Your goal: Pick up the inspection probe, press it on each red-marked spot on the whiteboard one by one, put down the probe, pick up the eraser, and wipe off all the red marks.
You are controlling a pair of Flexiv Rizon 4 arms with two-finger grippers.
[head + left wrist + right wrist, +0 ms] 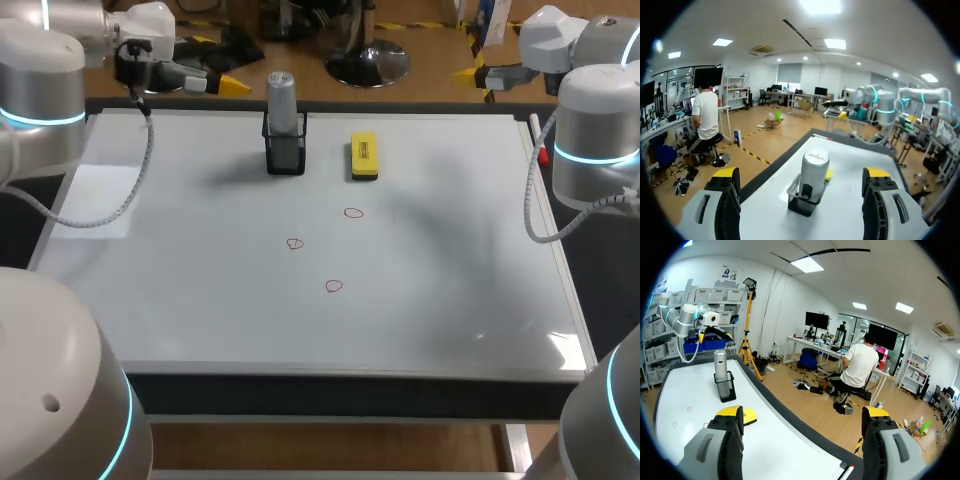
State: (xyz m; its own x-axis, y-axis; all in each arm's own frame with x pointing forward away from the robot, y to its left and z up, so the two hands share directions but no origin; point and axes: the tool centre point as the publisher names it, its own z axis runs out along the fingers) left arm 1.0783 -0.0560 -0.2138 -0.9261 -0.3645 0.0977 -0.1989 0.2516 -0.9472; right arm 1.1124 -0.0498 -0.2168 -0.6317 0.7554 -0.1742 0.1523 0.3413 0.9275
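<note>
Fingers on my left gripper (801,173) stand wide apart with nothing between them; it hangs past the far left corner of the whiteboard (200,290). My right gripper (803,412) is just as slack and empty, off the far right corner. Ahead of the left gripper, one probe (281,95), a silver cylinder, stands upright in one black holder (285,155) near the board's far edge. One yellow eraser (364,156) lies flat just beside the holder, to its right, apart from it. Toward the middle of the board I count three red marks, small loops well apart: a far mark (353,212), a left mark (294,243) and a near mark (334,286). One pen (538,135) with a red cap lies along the board's right edge.
</note>
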